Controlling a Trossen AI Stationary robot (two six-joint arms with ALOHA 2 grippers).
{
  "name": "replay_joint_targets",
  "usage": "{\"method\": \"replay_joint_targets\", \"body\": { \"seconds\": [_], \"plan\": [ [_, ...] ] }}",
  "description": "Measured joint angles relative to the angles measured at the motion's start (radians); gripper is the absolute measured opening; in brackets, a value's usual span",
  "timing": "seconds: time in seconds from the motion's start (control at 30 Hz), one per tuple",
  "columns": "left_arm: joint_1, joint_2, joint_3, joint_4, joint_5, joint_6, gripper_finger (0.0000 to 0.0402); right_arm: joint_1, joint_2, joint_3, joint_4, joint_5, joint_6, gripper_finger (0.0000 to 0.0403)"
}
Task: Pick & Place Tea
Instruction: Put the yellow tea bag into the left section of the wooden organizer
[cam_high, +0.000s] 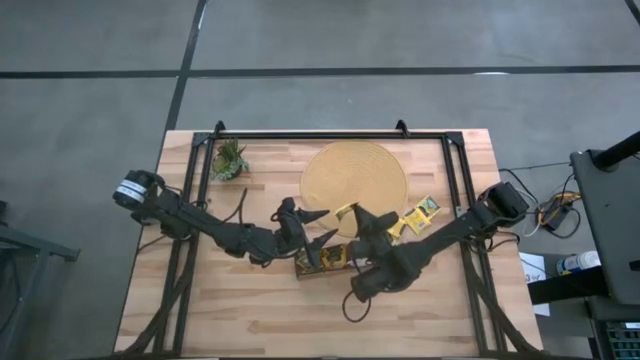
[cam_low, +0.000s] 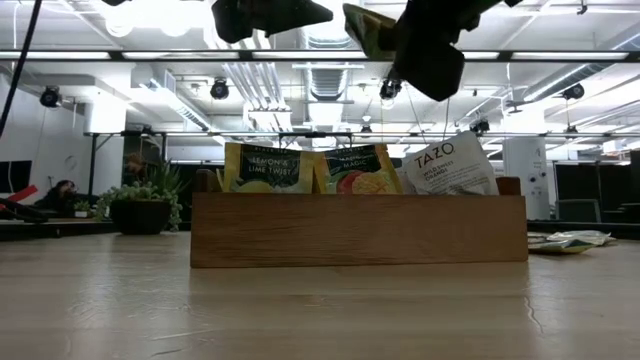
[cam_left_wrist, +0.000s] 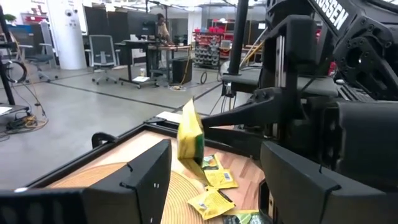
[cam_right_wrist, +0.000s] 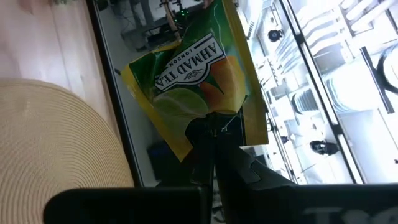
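Note:
My right gripper (cam_high: 358, 213) is shut on a yellow-green tea sachet (cam_right_wrist: 193, 81), held in the air above the near edge of the round mat (cam_high: 355, 175). My left gripper (cam_high: 317, 226) stands open just to the sachet's left, with nothing between its fingers; in the left wrist view the sachet (cam_left_wrist: 189, 140) shows edge-on ahead of it. Below them the dark brown tray (cam_high: 325, 262) holds several sachets standing on edge (cam_low: 265, 170). A few loose sachets (cam_high: 420, 215) lie flat on the table to the right of the mat. My right gripper pinches the sachet near one edge (cam_right_wrist: 211, 111) between its two shut fingers. The fingers lie level and come from the table's right. The sachet stands out beyond the fingertips on edge, lifted clear of mat, tray and table.
A small green plant (cam_high: 230, 160) stands at the table's far left. A black frame (cam_high: 330, 135) runs around the working area. Bare wood (cam_high: 250, 310) lies in front of the tray.

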Motion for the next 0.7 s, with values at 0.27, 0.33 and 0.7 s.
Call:
{"method": "replay_joint_targets", "body": {
  "seconds": [0.27,0.33,0.7],
  "plan": [
    [-0.001,-0.001,0.0,0.0,0.0,-0.003,0.0241,0.024,0.0,0.014,0.005,0.0,-0.049,0.0008],
    [-0.001,-0.001,0.0,0.0,0.009,-0.01,0.0241,0.026,0.0,0.015,0.005,0.0,-0.055,0.0008],
    [0.008,-0.001,0.0,-0.017,0.045,-0.04,0.0241,0.045,0.0,0.015,0.046,0.0,-0.112,0.0008]
  ]
}}
